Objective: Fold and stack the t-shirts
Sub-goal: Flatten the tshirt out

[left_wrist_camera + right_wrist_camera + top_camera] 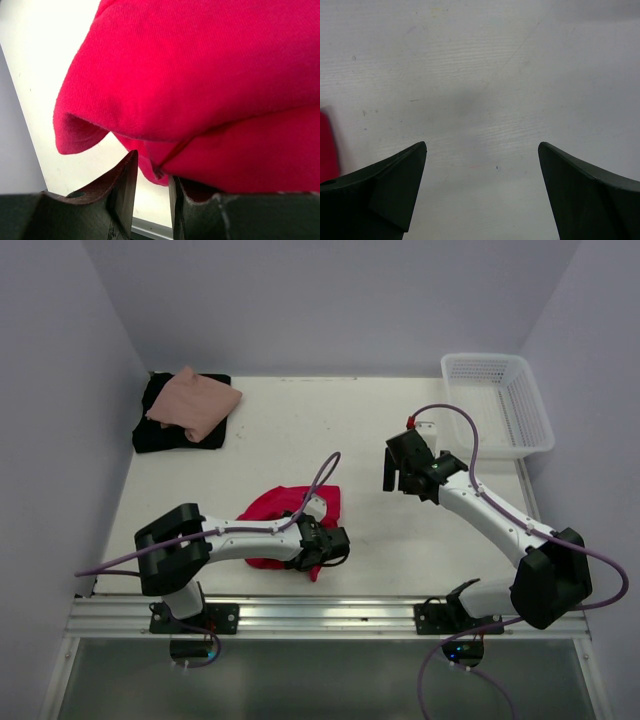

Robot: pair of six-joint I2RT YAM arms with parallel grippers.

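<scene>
My red t-shirt (275,505) lies bunched by the table's (300,430) near edge, left of middle, long axis roughly along that edge, its near side hidden under my arm. My left gripper (152,170) stands narrowly parted at a fold; I cannot tell if cloth is pinched. My right gripper (482,150) gapes wide over tabletop further right.

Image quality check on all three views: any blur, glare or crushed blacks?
Top external: even soft light, sharp, no glare on the table. Left wrist: red t-shirt fills much of the frame, weave sharp, red heavily saturated. Right wrist: fingers near-black silhouettes, faint shadow mid-table, red blur at left edge.
</scene>
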